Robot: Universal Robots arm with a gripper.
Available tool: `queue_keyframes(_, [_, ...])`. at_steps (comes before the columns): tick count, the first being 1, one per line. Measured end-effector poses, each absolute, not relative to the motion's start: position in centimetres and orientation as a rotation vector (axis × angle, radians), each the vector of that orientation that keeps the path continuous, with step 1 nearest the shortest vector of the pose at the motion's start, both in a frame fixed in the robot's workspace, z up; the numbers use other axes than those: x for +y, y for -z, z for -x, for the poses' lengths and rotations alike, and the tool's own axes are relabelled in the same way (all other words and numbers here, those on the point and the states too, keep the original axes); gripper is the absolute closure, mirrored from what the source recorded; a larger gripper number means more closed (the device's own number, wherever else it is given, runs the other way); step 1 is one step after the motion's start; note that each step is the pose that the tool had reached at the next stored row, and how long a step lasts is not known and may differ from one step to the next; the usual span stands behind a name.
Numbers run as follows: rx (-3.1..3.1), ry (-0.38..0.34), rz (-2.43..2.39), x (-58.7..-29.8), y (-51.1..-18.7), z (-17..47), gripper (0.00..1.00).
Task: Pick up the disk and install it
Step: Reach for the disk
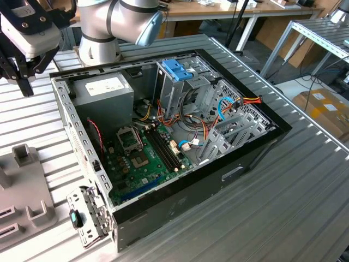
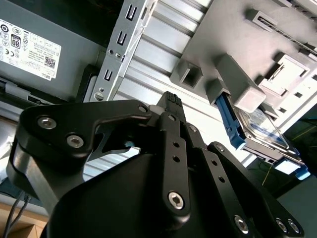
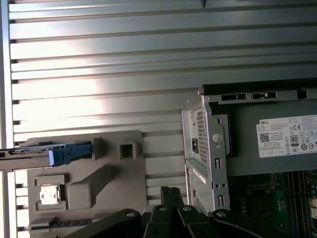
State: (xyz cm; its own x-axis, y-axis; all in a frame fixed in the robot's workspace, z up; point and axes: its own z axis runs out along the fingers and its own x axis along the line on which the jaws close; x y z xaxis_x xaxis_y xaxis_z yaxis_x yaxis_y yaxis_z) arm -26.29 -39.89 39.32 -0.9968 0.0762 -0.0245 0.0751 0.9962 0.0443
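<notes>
Exterior view takes in a ribbed grey metal table (image 1: 305, 180) carrying an open black desktop computer case (image 1: 207, 185) lying on its side, green motherboard and coloured cables exposed. At the far side stands the silver-and-blue robot arm (image 1: 120, 22). Inside the case, the big grey power-supply box with a white sticker (image 1: 103, 87) sits at the far left corner, and a metal drive cage topped by a blue plastic bracket (image 1: 177, 68) stands to its right. On the table, at the exterior view's left of the case, lies a grey moulded holder block (image 1: 22, 185). In both wrist views the disk (image 2: 262, 130) (image 3: 64, 154) — a flat silver-grey hard drive with blue plastic rails — stands on edge in a slot of that holder, outside the case. The black gripper (image 1: 24, 82) (image 2: 171, 99) (image 3: 171, 193) hangs over the table between holder and power-supply corner, well apart from the disk — its jaws pressed together, pinching nothing.
</notes>
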Motion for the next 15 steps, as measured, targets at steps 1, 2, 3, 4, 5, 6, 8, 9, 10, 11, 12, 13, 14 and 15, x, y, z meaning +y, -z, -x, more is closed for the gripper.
queue_keyframes(1, [3.113, -0.068, -0.118, -39.9, -39.3, 26.4, 0.89])
queue_keyframes(2, [3.113, -0.068, -0.118, -39.9, -39.3, 26.4, 0.89])
queue_keyframes(3, [3.112, -0.068, -0.118, -39.9, -39.3, 26.6, 0.89])
queue_keyframes(4, [3.112, -0.068, -0.118, -39.9, -39.3, 26.7, 0.89])
queue_keyframes(5, [3.112, -0.068, -0.118, -39.9, -39.3, 26.8, 0.89])
queue_keyframes(6, [3.112, -0.068, -0.118, -39.9, -39.3, 27.0, 0.89])
queue_keyframes(8, [3.112, -0.068, -0.118, -39.9, -39.3, 27.3, 0.89])
queue_keyframes(9, [3.112, -0.068, -0.118, -39.9, -39.3, 27.5, 0.89])
queue_keyframes(10, [3.113, -0.068, -0.118, -39.9, -39.3, 27.7, 0.89])
queue_keyframes(11, [3.113, -0.068, -0.118, -39.9, -39.3, 28.1, 0.89])
queue_keyframes(12, [3.112, -0.068, -0.118, -39.9, -39.3, 28.4, 0.89])
queue_keyframes(13, [3.112, -0.068, -0.118, -39.9, -39.3, 28.5, 0.89])
queue_keyframes(14, [3.112, -0.068, -0.118, -39.9, -39.3, 28.6, 0.89])
queue_keyframes(15, [3.112, -0.068, -0.118, -39.9, -39.3, 28.6, 0.89])
